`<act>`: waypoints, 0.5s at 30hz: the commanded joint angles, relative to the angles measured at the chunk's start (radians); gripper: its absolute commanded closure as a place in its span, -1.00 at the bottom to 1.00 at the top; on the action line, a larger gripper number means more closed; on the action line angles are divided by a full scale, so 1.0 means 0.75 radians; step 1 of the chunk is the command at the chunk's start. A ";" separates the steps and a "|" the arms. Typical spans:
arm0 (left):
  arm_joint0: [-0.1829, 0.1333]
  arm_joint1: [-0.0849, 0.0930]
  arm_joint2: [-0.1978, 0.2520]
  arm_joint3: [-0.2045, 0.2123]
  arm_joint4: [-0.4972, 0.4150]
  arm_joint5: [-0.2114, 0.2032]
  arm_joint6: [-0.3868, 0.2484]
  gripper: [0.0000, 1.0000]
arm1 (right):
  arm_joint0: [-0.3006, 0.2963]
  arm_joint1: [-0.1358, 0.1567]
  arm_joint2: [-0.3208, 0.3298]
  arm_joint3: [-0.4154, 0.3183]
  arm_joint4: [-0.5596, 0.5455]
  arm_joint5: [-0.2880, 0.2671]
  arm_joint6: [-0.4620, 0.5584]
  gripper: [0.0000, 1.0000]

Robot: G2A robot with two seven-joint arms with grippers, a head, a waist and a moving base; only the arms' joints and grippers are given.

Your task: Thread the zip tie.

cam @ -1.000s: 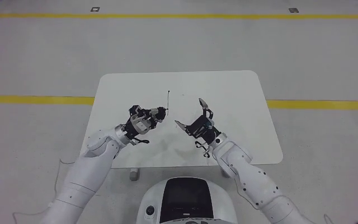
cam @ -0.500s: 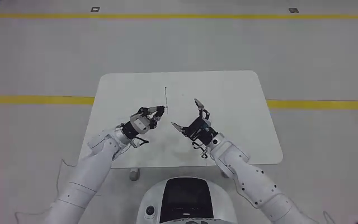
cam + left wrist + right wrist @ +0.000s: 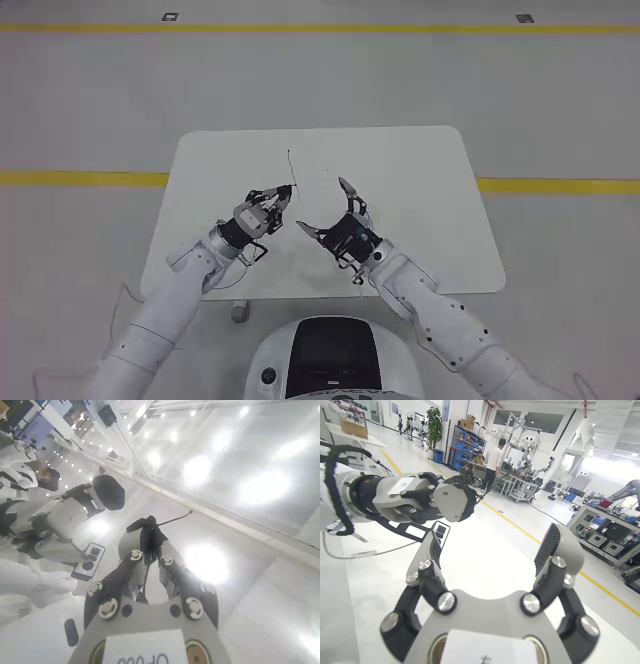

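Note:
A thin black zip tie (image 3: 290, 166) stands up from my left gripper (image 3: 284, 192), which is shut on its lower part above the white table (image 3: 420, 160). In the left wrist view the tie's free end (image 3: 175, 519) pokes out past the closed fingertips of the left gripper (image 3: 150, 525), and the rest of the strap runs back between the fingers. My right gripper (image 3: 322, 205) hangs open just to the right of the left one, holding nothing. From the right wrist view, the right gripper (image 3: 492, 545) faces the left gripper (image 3: 455, 500) and the zip tie (image 3: 485, 493).
The table top around both grippers is bare white. A floor with yellow lines lies beyond the table edges. Racks, benches and other robots stand far off in the room behind.
My right gripper has shifted left, closer to the left gripper. The left gripper has edged forward, and the tie's tip has moved left and farther away.

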 commanded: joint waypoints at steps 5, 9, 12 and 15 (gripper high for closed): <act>-0.001 0.001 0.002 0.001 0.001 0.000 -0.001 1.00 | 0.013 -0.014 -0.019 0.020 0.000 0.006 -0.012 0.08; -0.001 0.001 0.002 0.001 0.001 0.000 -0.001 1.00 | 0.027 -0.020 -0.027 0.035 0.000 0.020 -0.018 0.20; -0.001 0.001 0.002 0.001 0.001 0.000 -0.001 1.00 | 0.039 -0.023 -0.035 0.043 0.000 0.027 -0.017 0.24; -0.001 0.001 0.002 0.001 0.001 0.000 -0.001 1.00 | 0.048 -0.025 -0.042 0.047 0.000 0.027 -0.018 0.26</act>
